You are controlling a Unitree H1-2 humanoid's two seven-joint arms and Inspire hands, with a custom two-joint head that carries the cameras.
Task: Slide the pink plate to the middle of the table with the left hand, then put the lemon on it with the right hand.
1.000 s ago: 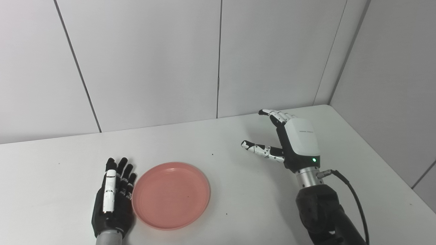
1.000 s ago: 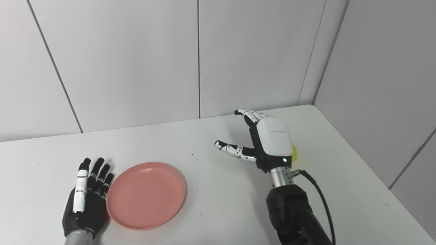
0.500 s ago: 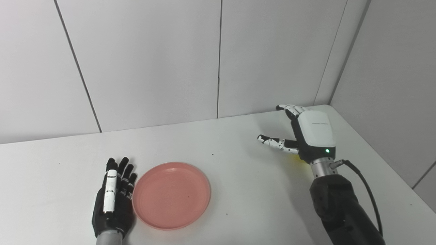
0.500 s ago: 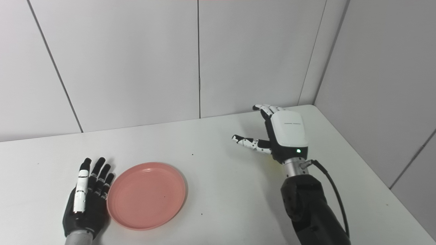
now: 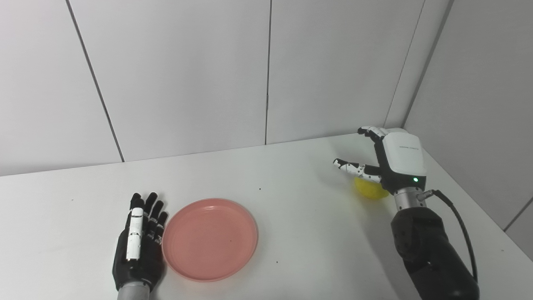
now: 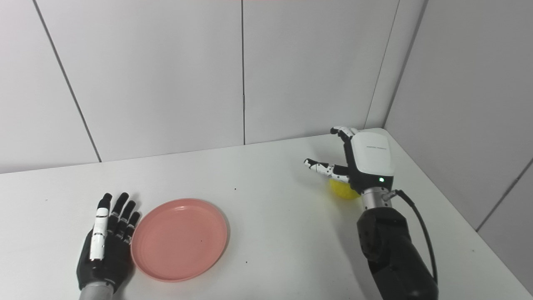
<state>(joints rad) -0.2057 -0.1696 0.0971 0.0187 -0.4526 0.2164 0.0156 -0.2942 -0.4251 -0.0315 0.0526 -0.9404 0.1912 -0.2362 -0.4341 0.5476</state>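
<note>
On the white table (image 5: 291,233), the pink plate (image 5: 209,239) lies left of centre, its rim touching the flat, spread-fingered left hand (image 5: 139,243), which grasps nothing. Near the far right corner, the right hand (image 5: 387,160) hovers over the lemon (image 5: 368,188), fingers and thumb apart, not closed on it.

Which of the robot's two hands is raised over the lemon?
The right hand, open above the lemon; the left hand lies flat beside the pink plate.
</note>
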